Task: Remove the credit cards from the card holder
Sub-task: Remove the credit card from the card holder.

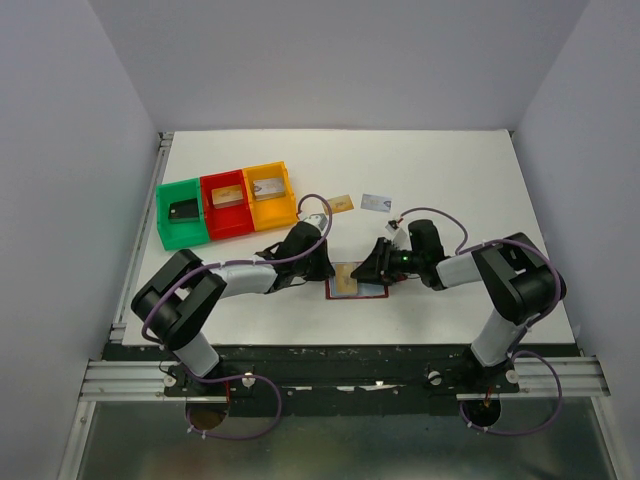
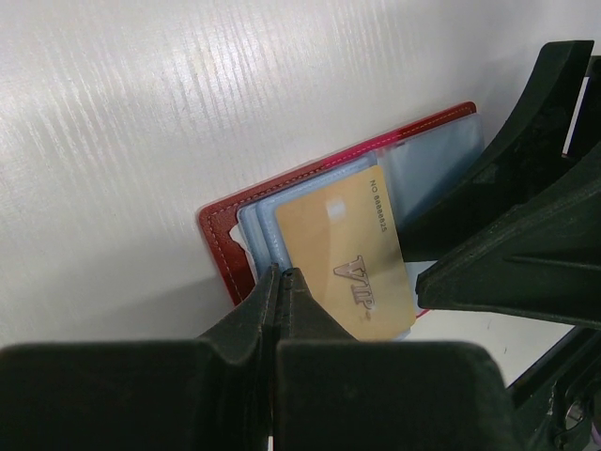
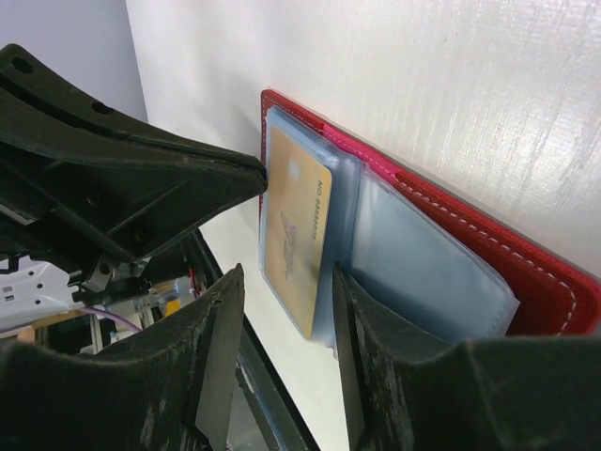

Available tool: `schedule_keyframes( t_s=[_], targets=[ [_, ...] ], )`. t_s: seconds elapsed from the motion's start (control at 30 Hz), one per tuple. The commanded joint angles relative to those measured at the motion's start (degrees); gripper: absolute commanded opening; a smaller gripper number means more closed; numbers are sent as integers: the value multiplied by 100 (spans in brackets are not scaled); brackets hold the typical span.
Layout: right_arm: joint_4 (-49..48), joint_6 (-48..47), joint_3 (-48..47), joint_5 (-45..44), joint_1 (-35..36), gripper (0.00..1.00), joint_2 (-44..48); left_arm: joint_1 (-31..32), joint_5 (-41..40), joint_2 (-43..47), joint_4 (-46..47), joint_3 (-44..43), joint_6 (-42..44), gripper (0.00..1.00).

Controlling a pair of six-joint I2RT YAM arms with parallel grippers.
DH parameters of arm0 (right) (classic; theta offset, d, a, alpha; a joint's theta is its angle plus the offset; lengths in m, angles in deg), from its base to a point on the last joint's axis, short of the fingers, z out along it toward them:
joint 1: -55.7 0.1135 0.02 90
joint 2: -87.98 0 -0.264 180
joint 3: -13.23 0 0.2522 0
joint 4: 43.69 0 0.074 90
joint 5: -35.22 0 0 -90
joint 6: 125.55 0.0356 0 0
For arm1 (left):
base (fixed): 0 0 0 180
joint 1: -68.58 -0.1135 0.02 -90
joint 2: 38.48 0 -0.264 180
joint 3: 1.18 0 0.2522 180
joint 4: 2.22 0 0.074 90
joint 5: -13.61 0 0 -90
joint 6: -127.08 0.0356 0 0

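The card holder (image 1: 357, 283) lies open on the table, dark red with light blue sleeves (image 3: 413, 258). A gold credit card (image 2: 343, 249) marked VIP sticks partway out of a sleeve toward the near edge. My left gripper (image 2: 282, 275) is shut with nothing between its fingers, its tips on the sleeve edge beside the card. My right gripper (image 3: 286, 315) is open. The gold card's (image 3: 296, 221) near corner hangs between its fingers without touching them, and the right finger (image 3: 376, 329) rests on a sleeve. Another gold card (image 1: 342, 203) and a silver-white card (image 1: 376, 202) lie on the table beyond.
Green (image 1: 165, 222), red (image 1: 227, 224) and orange (image 1: 274, 213) bins stand in a row at the back left, each with a card or small thing inside. The two grippers (image 1: 325, 268) (image 1: 372, 268) face each other closely over the card holder.
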Motion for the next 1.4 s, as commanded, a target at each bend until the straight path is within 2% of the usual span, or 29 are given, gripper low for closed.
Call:
schedule_keyframes(
  t_s=[0.0,0.3,0.87,1.13,1.27,1.37],
  targets=[
    [-320,121,-24,172,-40,50,-117,43,24,-195,-202,-29,-5,0],
    [-777,367,-7,418,-22,49,-214,43,68,-274,-211,-30,-5,0],
    [-883,542,-270,559,145,45,-575,122,367,-354,26,-73,83,0],
    [-1085,648,-156,356,145,24,-592,148,314,-283,44,-12,92,0],
    [-1112,639,-112,357,145,19,-540,148,148,-134,-44,32,83,0],
    [-902,499,-120,356,145,15,-469,157,33,41,-79,85,74,11]
  ],
)
